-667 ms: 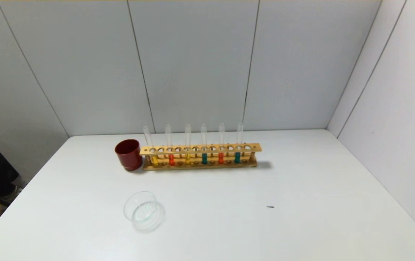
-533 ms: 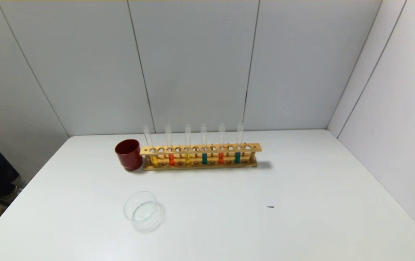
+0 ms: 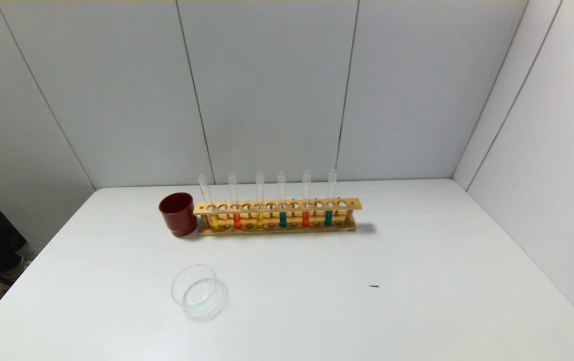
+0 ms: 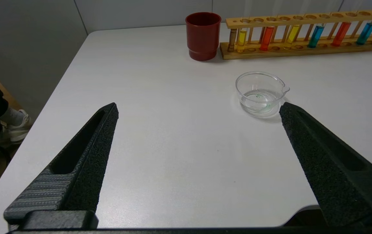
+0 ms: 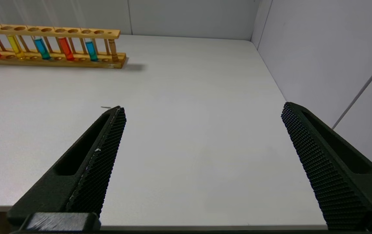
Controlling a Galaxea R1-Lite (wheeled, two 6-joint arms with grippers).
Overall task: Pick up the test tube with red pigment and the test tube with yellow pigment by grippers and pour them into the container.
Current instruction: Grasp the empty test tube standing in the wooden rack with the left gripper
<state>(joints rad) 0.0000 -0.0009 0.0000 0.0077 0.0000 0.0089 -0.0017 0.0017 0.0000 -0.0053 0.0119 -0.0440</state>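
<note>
Wooden rack [image 3: 277,216] holds every test tube upright while the left gripper [image 4: 199,109] and right gripper [image 5: 202,109] hover wide apart, holding nothing.

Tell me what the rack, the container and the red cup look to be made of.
Rack: apparently wood, pale yellow-brown with turned posts.
Container: clear glass by its look, see-through with a pouring lip; clear plastic is possible.
Red cup: opaque, smooth, slightly glossy; plastic or lacquer, can't tell.
</note>
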